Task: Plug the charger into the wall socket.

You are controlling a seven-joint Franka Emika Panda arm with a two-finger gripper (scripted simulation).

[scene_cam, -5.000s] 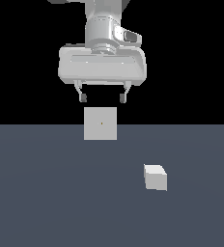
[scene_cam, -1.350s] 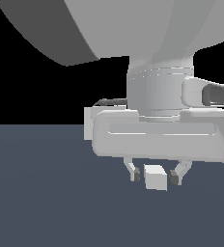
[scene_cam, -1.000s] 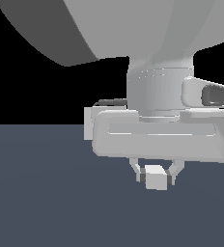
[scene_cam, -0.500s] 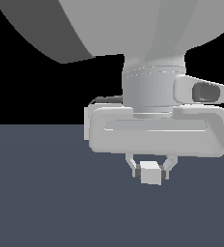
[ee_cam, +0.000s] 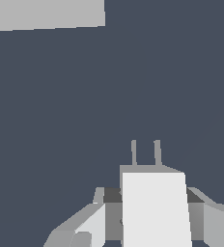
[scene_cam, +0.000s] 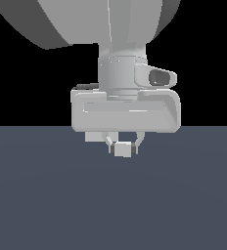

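My gripper [scene_cam: 124,145] is shut on the charger [scene_cam: 123,150], a small off-white cube held off the dark floor between the two fingers. In the wrist view the charger [ee_cam: 155,207] fills the gap between my fingers [ee_cam: 92,223], and its two thin prongs [ee_cam: 145,152] stick out ahead. The wall socket is mostly hidden behind my hand in the exterior view; only a strip of its lower edge [scene_cam: 92,136] shows under the hand. In the wrist view a part of the socket panel [ee_cam: 46,13] shows ahead, off to one side of the prongs.
The dark grey floor [scene_cam: 47,195] stretches all around under a black background. The arm's large links [scene_cam: 110,29] fill the upper part of the exterior view.
The fingers closed on the charger about a second ago. Since then the gripper has lifted it, moving up, toward the exterior view's left and away from that camera.
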